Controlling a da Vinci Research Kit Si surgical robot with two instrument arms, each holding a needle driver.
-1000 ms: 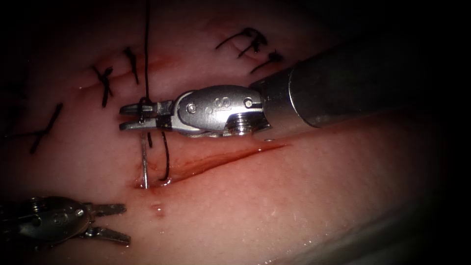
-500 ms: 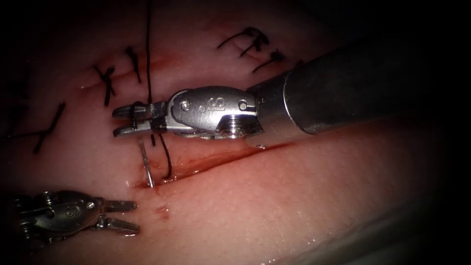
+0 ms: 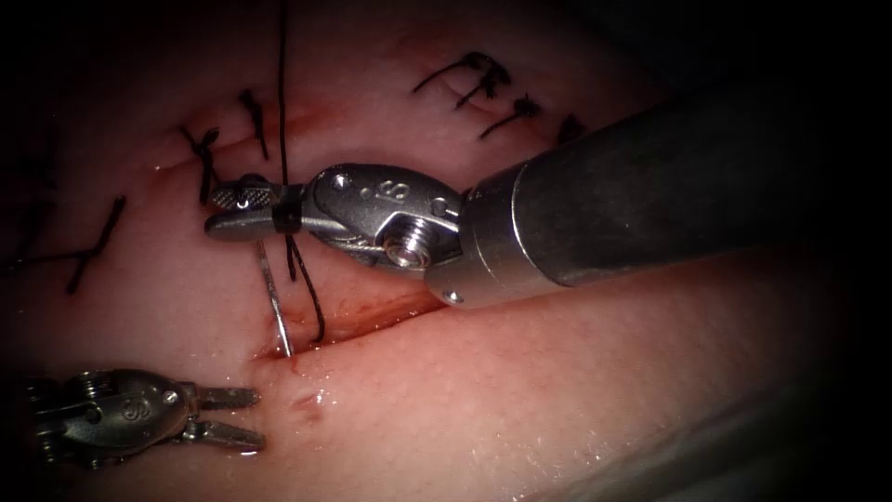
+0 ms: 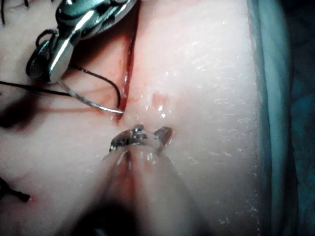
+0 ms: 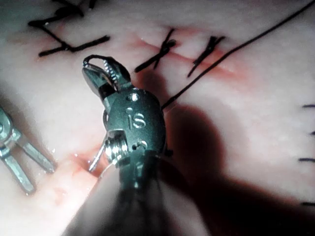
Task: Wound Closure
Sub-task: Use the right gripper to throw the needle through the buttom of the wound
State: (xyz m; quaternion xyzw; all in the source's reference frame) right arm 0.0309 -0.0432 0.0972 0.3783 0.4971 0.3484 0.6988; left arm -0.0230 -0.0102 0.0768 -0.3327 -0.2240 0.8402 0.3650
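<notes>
Right tool (image 3: 232, 212) lies level above the cut (image 3: 372, 321), jaws closed on the needle (image 3: 275, 316), tip in tissue (image 3: 557, 390). Left tool (image 3: 237, 416), near left, jaws apart, holds nothing.

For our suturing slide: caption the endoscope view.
Right tool grips the needle, whose tip is in the tissue at the cut's left end; left tool open, empty.

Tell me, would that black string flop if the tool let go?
Probably. The thread looks thin and runs straight above the right tool; below, it hangs curved beside the needle, so it is likely limp and light.
</notes>
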